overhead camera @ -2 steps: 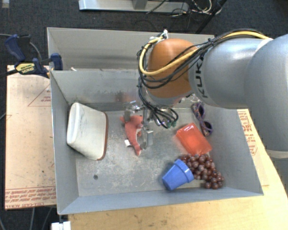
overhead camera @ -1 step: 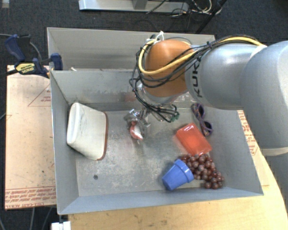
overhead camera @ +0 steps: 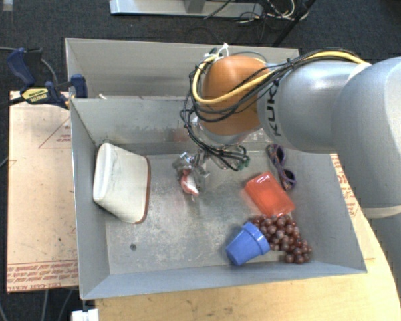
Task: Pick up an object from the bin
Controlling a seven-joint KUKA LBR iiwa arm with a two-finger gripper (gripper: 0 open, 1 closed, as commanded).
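Gripper (overhead camera: 192, 169) at bin (overhead camera: 154, 246) centre, directly over small red-white item (overhead camera: 189, 185); cannot tell whether spread or pinching. Risk: item small; shallow bite could let it slip on lift.

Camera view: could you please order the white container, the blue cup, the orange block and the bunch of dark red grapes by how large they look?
1. white container, at the bin's left, clearly the largest.
2. bunch of grapes.
3. orange block and blue cup: too alike to rank.
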